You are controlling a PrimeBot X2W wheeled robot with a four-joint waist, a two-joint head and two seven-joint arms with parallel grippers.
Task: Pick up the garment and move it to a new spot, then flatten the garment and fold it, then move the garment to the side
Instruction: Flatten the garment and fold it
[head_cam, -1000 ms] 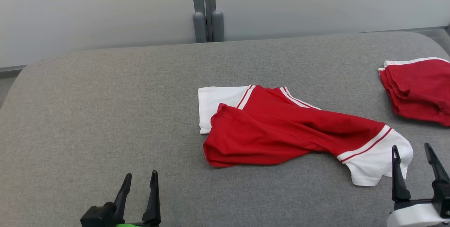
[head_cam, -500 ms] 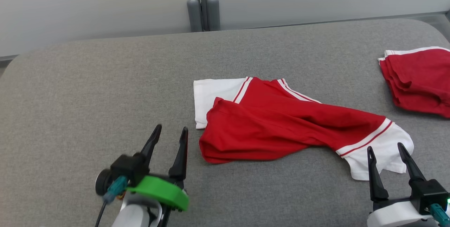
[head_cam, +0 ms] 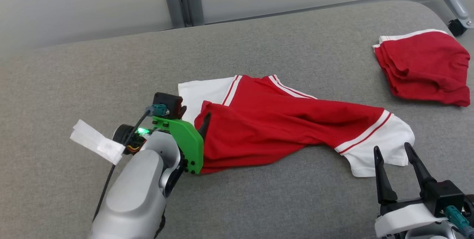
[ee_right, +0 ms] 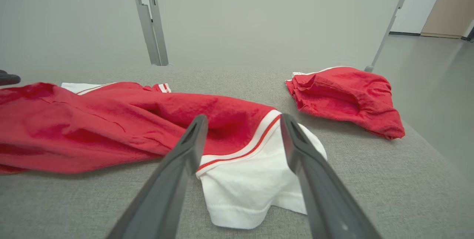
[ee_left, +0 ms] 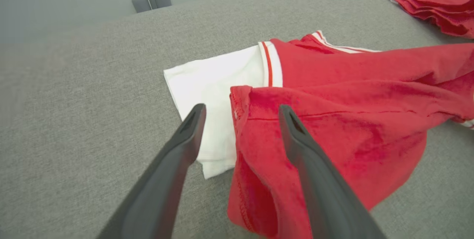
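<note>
**Left gripper (ee_left: pixel 241 108) has advanced to the left end of the garment (head_cam: pixel 281 128)**

Fingers apart, it seems to straddle the red hem (ee_left: pixel 237 100). The garment lies long left-to-right on the grey surface (head_cam: pixel 92 76); the right gripper (head_cam: pixel 392 146), fingers apart, sits just near its white sleeve (head_cam: pixel 374 153).

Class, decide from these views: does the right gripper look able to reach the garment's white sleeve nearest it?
Probably yes. The right gripper stands open, its fingers pointing at the sleeve, which lies flat just ahead with nothing between them.
</note>
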